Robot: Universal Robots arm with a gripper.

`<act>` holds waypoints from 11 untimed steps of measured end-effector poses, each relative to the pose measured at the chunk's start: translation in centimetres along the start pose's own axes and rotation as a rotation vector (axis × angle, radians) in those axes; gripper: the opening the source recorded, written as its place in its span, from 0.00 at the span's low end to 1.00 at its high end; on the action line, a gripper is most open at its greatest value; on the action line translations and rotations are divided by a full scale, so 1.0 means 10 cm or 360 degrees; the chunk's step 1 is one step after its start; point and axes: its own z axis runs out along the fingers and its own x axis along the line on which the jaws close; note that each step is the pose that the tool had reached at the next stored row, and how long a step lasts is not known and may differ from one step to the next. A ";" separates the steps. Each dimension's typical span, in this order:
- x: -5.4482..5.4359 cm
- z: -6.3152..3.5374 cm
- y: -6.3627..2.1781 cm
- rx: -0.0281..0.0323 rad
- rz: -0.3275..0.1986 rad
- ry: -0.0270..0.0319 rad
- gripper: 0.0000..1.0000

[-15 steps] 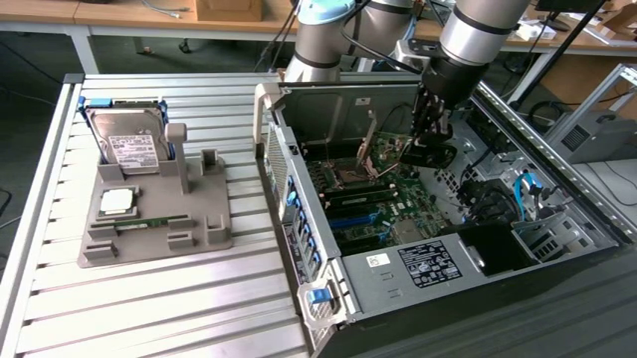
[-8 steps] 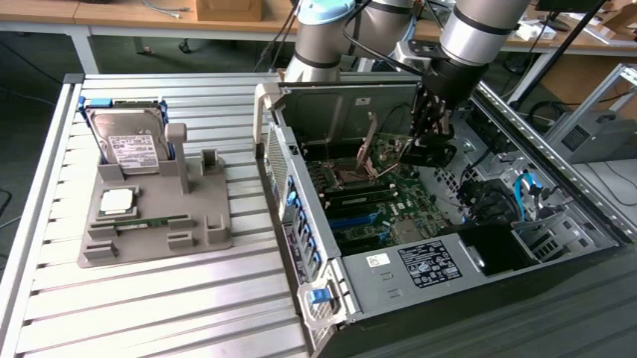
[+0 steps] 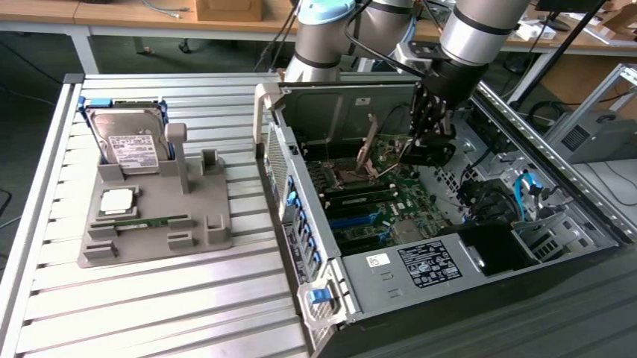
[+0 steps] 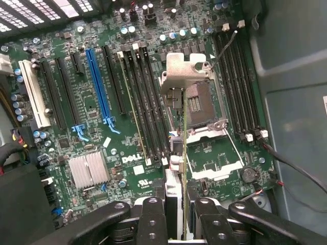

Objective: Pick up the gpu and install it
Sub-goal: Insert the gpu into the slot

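1. Dark graphics card (image 4: 179, 112) hangs edge-on over the green motherboard (image 4: 127, 158) inside the computer case (image 3: 339, 112).
2. Gripper (image 4: 181, 217) jaws clamp its top edge.
3. Likely light, stiff, fragile; hold bare board edges only, never the chips.

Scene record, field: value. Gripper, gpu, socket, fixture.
gripper: inside the open computer case, shut on the gpu
gpu: held edge-on above the motherboard, not in a slot
cpu socket: cover raised, empty
fixture: outside the case, holding hard drive, cpu, memory stick
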 end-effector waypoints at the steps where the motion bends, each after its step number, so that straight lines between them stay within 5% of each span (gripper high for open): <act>1: 0.00 0.000 0.000 -0.00002 -0.0008 0.00001 0.27; 11: 0.00 0.003 0.000 -0.00029 -0.0105 -0.00002 0.27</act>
